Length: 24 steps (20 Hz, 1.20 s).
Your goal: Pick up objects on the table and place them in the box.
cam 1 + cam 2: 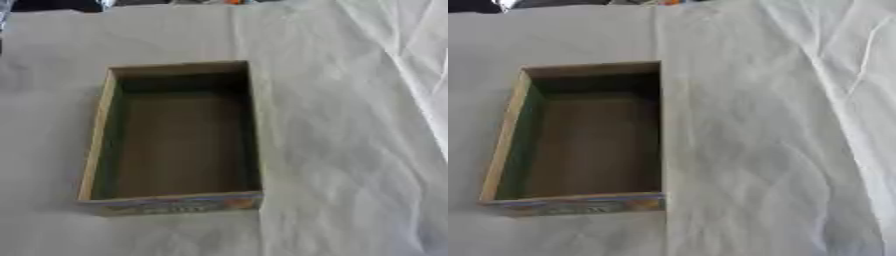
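An open cardboard box [98, 135] lies on the white cloth, its long side running away from me. Its brown inside holds nothing that I can see. A printed, coloured strip runs along its near outer wall [175, 205]. No loose object shows on the cloth in either eye view. Neither of my hands appears in either view.
The white tablecloth [350, 150] covers the whole table and is creased, with long folds at the right [859, 70]. Dark shapes and a small coloured bit sit along the far edge [52, 5].
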Motion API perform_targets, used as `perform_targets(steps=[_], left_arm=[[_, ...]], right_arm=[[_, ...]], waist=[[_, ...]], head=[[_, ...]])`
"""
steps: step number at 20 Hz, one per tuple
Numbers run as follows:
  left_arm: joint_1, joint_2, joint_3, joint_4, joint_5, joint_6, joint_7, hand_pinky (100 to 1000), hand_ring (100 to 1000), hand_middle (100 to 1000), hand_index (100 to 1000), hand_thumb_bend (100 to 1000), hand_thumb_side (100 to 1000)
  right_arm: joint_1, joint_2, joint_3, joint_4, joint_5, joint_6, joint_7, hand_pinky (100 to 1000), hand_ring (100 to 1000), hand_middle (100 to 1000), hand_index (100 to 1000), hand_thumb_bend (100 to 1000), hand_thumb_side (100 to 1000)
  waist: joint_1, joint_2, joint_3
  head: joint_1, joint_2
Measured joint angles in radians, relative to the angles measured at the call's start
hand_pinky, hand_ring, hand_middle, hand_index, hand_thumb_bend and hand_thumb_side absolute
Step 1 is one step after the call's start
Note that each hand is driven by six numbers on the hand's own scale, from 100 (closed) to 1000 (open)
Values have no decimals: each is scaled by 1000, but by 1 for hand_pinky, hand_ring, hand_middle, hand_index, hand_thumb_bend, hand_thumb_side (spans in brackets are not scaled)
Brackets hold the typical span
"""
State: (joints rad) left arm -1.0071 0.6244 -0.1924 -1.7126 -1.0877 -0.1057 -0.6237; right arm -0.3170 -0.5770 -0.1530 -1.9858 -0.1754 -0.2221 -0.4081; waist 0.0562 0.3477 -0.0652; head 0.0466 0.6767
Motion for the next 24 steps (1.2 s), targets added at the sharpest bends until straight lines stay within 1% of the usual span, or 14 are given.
perform_targets(steps=[4, 8, 12, 14, 19, 24], left_arm=[[21, -20, -56, -85, 27, 1, -5, 288, 477, 537, 586, 100, 425], [45, -46, -120, -132, 52, 12, -32, 289, 476, 534, 581, 100, 408], [66, -72, -172, -131, 100, 29, -65, 288, 473, 528, 574, 100, 401], [77, -81, -190, -121, 126, 41, -80, 289, 473, 527, 573, 100, 397], [95, -89, -221, -115, 158, 60, -104, 290, 474, 529, 574, 100, 391], [102, -106, -250, -104, 168, 59, -137, 309, 488, 543, 587, 100, 372]], right_arm=[[-1, 0, 0, 0, -4, 0, 0, 619, 743, 726, 864, 100, 1000], [-1, 0, 0, 0, -7, 0, 0, 619, 743, 726, 864, 100, 1000], [-4, 0, 0, 0, -9, 0, 0, 619, 743, 726, 864, 100, 1000], [-4, 0, 0, 0, -10, 0, 0, 619, 743, 726, 864, 100, 1000], [-5, 0, 0, 0, -11, 0, 0, 619, 744, 726, 864, 100, 1000], [-5, 0, 0, 0, -11, 1, 1, 619, 744, 727, 864, 100, 1000]], waist=[[0, -5, 0], [1, -6, -2], [3, -9, -2], [3, -9, -2], [3, -9, -2], [3, -9, -2]], head=[[2, 4], [3, 7], [3, 9], [6, 17], [21, 34], [29, 35]])
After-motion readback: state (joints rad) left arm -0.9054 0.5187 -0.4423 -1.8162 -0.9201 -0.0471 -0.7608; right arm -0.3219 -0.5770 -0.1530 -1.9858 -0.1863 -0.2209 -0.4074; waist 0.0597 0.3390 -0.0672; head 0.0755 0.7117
